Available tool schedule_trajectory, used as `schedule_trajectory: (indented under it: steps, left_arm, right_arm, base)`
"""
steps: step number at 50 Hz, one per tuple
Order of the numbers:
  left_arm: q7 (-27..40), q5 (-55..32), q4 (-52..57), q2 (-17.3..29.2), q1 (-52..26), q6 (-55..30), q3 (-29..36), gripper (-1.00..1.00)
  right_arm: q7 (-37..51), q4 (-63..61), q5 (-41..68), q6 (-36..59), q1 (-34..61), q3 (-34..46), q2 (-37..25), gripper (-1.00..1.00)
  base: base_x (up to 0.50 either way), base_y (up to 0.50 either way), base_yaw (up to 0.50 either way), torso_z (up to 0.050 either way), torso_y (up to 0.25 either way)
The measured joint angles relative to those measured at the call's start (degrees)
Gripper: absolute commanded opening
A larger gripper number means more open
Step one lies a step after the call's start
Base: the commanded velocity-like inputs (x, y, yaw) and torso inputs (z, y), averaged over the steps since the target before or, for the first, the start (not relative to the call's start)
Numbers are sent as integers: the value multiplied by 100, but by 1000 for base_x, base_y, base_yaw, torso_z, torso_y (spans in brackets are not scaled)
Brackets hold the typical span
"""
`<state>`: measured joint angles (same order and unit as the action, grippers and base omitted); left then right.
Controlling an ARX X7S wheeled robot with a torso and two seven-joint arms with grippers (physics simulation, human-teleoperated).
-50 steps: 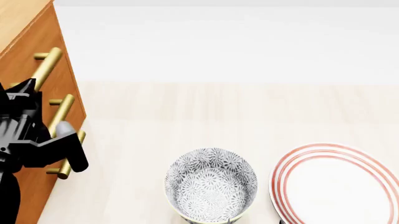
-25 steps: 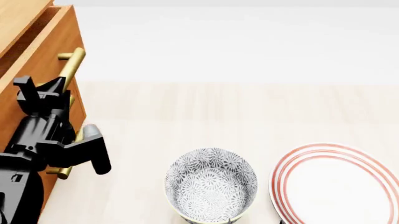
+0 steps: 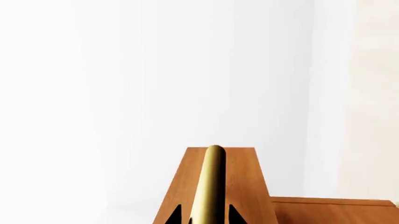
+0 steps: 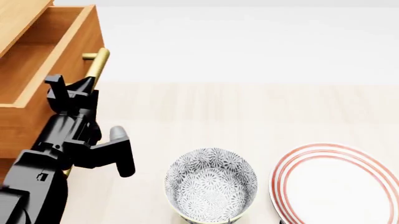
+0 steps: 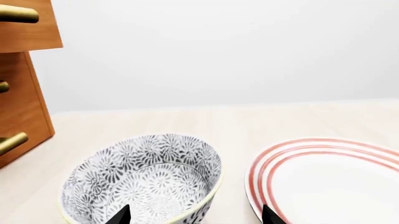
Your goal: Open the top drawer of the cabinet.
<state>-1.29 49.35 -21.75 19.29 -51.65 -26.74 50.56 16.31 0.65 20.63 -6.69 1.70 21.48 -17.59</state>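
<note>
While the top drawer (image 4: 44, 60) showed only a sliver of its inside half a second ago, it now stands pulled well out of the cabinet (image 4: 16, 133), its plain wooden floor open to the head camera and its front carried forward with the left claw (image 4: 74, 88). The black left arm has come further into view with it. That claw sits on the brass handle (image 4: 96, 63), its two dark fingertips (image 3: 176, 215) flanking the bar in the left wrist view, closed on it as far as the frames show. Beyond the claw the handle runs on to its far end; behind the claw lies the drawer front. The two lower drawers are hidden behind the arm in the head view and show only as a strip of wooden front with cut-off handle ends in the right wrist view. The right claw (image 5: 193, 215) appears only as two dark tips at the frame edge, spread wide and holding nothing, hovering just over a patterned bowl (image 5: 146, 179), with a red-ringed plate (image 5: 330, 177) just beside it on the pale table (image 4: 249, 112), both cropped.
</note>
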Motion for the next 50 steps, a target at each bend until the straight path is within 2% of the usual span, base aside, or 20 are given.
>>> schedule_trajectory:
  steps: [32,33,50]
  left_arm:
    - [-202,-165,133,-172,-67,-53,67,-100]
    - [-207,-182,140,-175,-71,-53,73,100]
    - [-39,-199,599,-351,-147,-20,104,100]
  right_arm:
    - [-22,-4,86,32,1,68,-40,100]
    - [-22,-3,88,33,1,70,-41,100]
    - [-7,34,124,50,20,103,-50,100]
  base:
    - [1,-1,-2,1,2]
    - [0,-3,0,0,0]
    - [0,0,0,0,0]
